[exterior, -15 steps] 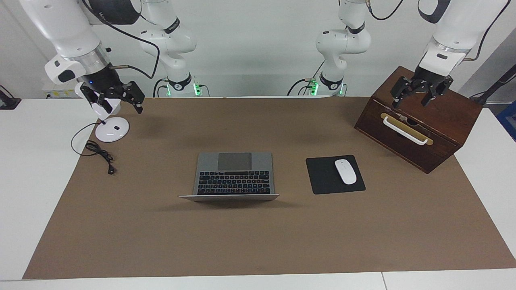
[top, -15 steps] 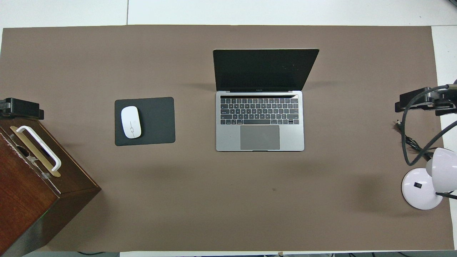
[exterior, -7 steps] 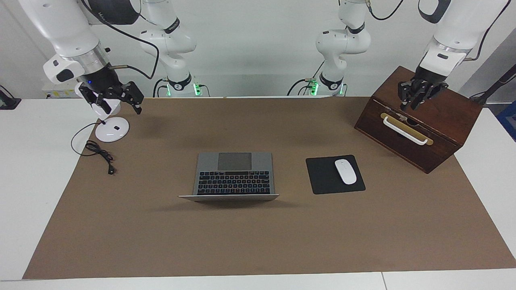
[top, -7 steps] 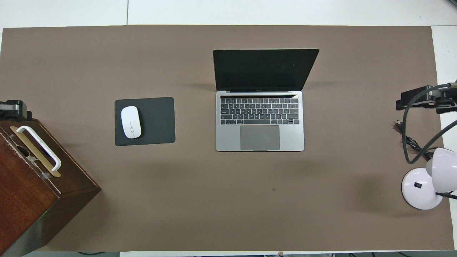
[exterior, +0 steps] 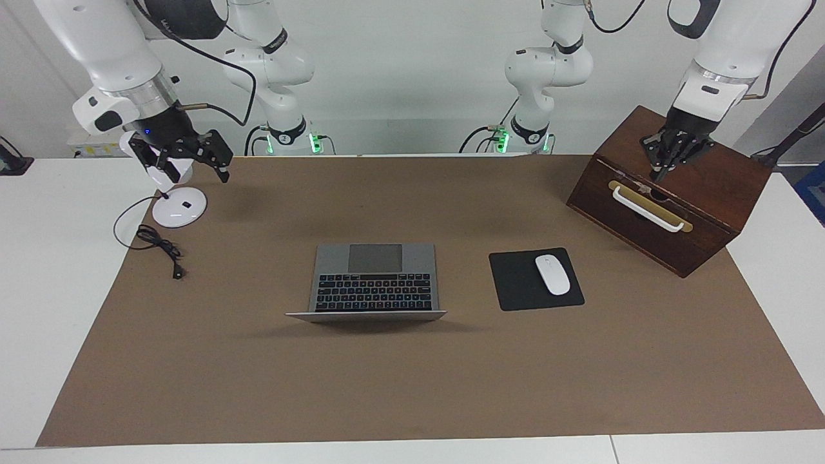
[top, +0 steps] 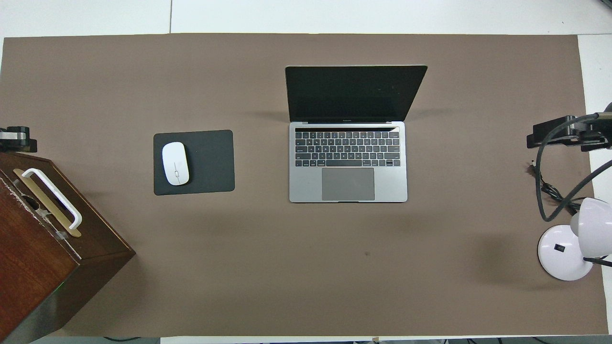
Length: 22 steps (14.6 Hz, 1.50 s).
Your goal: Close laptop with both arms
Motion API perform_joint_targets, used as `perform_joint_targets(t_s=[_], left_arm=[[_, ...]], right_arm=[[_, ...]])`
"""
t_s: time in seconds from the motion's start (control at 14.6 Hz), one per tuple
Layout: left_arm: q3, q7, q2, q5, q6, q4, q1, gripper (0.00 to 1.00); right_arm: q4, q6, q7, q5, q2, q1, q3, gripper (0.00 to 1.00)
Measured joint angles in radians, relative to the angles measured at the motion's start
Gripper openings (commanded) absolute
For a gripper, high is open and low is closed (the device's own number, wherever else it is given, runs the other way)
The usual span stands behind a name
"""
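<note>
Lying open at mid-bench, the laptop (exterior: 376,283) has its long axis running between the two arm ends, screen edge farther from the robots than the keyboard. Both grippers are well apart from it: the left gripper (exterior: 672,158), fingers closed on nothing, hangs over the wooden box (exterior: 670,193). The right gripper (exterior: 184,158), fingers spread, hangs near the lamp's cord.

Table (exterior: 58,270): white, under a brown mat (exterior: 412,386).
On mat: open laptop (exterior: 374,277), mouse pad (exterior: 515,283), wooden box (exterior: 670,193), lamp base (exterior: 179,208).
</note>
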Motion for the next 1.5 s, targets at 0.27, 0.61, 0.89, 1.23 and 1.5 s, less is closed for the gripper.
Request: perform_joint_targets(t_s=[0.27,0.61,0.89,1.23,1.5], left_arm=[[-0.008,0.005,0.001,0.000,0.016,0.000,-0.003,0.00],[-0.014,0.009,0.002,-0.001,0.031,-0.010,-0.032,0.00],[-0.017,0.009,-0.021,-0.023,0.171,-0.129,-0.086,0.00],[-0.019,0.010,-0.116,-0.079,0.417,-0.358,-0.162,0.00],[-0.021,0.010,-0.208,-0.083,0.636,-0.577,-0.249,0.00]], right_arm=[[-0.008,0.000,-0.069,0.006,0.000,0.008,0.001,1.00],[-0.015,0.059,-0.094,0.030,0.000,0.031,0.011,0.89],[-0.024,0.090,-0.094,0.031,0.011,0.039,0.032,0.65],[0.014,0.104,-0.098,0.031,0.056,0.039,0.049,0.05],[0.080,0.104,-0.154,0.031,0.114,0.040,0.057,0.00]])
